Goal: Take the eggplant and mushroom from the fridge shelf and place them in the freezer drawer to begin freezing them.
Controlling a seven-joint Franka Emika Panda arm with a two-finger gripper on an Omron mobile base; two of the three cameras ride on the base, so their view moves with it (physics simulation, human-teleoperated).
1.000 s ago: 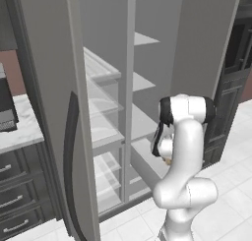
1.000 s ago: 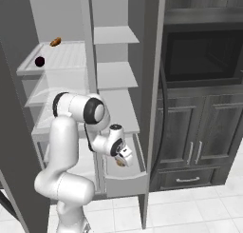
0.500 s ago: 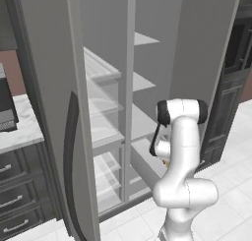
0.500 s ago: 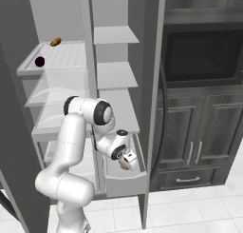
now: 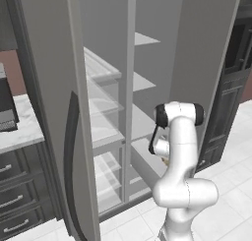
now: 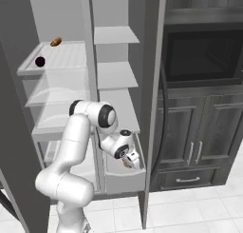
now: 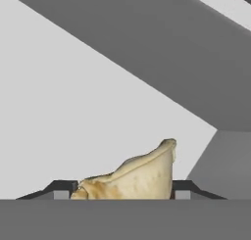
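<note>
The two-finger gripper (image 6: 127, 161) is closed on the small tan mushroom (image 7: 132, 178), which sits between its dark fingertips (image 7: 62, 189). Just under the gripper is the open light grey freezer drawer (image 6: 124, 181). Far up to its left, a dark round eggplant (image 6: 40, 61) lies on the white fridge shelf (image 6: 71, 58).

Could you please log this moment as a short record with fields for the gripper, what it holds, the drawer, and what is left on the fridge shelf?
gripper: low inside the open freezer drawer, shut on the mushroom
mushroom: tan lump held between the two fingertips, above the drawer's pale floor
freezer drawer: light grey box, pulled out at the bottom of the fridge's right column
eggplant: dark round item on the top left shelf, not yet moved
other shelf item: small brown lump behind the eggplant
fridge doors: open
</note>
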